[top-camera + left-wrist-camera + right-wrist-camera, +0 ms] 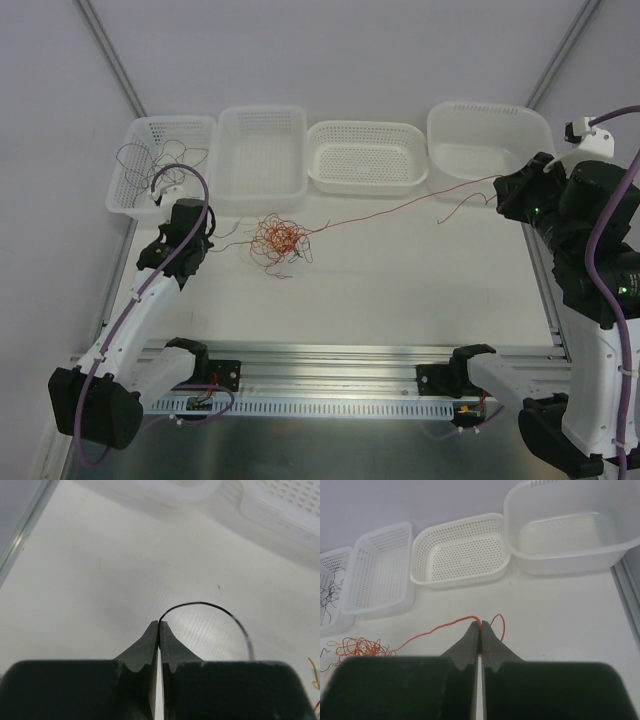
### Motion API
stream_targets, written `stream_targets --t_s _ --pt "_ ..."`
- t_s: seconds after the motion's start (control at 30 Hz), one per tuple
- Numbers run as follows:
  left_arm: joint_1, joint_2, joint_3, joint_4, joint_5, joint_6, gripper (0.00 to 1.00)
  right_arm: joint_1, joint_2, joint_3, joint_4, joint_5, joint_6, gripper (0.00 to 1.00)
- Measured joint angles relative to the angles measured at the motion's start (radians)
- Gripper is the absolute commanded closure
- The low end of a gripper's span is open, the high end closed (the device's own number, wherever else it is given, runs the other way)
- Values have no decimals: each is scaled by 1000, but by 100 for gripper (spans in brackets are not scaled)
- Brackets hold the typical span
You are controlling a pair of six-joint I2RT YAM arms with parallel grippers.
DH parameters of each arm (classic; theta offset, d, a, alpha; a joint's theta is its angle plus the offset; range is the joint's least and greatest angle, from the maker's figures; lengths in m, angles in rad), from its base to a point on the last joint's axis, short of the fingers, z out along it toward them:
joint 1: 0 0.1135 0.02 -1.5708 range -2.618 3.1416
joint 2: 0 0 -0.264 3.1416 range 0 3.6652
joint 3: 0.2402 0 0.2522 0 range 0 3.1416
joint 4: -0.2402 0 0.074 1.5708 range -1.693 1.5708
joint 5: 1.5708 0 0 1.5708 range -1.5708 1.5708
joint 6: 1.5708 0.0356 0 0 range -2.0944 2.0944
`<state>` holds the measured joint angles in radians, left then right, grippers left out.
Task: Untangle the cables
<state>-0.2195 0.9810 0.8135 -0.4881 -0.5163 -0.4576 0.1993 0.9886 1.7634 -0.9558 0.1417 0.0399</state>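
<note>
The red cable point(400, 208) stretches from tangle point(275, 238) rightward to right tool point(480, 626).

2 identical builds: left arm point(130, 312) and right arm point(590, 400) both have white link shells with black joint housings. 1 purple hose point(206, 205) runs along each. Fingers point(145, 645) are dark matte wedges tapering to thin tips, with a scalloped notch near each base.

Top camera looks down over the table point(400, 280); the left wrist camera views it closely, the right one from higher up, both facing the baskets point(365, 160).
</note>
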Motion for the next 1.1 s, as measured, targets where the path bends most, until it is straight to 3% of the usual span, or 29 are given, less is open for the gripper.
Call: stream_targets --t_s 0.17,0.33,0.43,0.47,0.57,0.83,0.97,1.1 --pt "25 -18 0 -35 10 37 100 -21 -3 -32 16 -27 16 99" --pt "10 -35 -42 12 261 46 100 -23 -42 -324 81 -137 62 99" --pt "-32 -48 -95 36 396 37 100 -23 -29 -533 98 -197 92 86" --pt "-45 -48 -111 41 424 31 100 -23 -20 -592 92 -205 102 68" --pt "-66 -48 -152 45 483 21 100 -22 2 -705 62 -200 112 52" --pt "-68 -54 -184 51 562 -4 100 67 -10 -753 87 -224 51 31" --pt "-68 -55 -184 56 573 -4 100 226 56 -737 164 -263 17 19" --pt "-68 -74 -184 57 586 -4 100 389 225 -687 275 -281 -4 11"
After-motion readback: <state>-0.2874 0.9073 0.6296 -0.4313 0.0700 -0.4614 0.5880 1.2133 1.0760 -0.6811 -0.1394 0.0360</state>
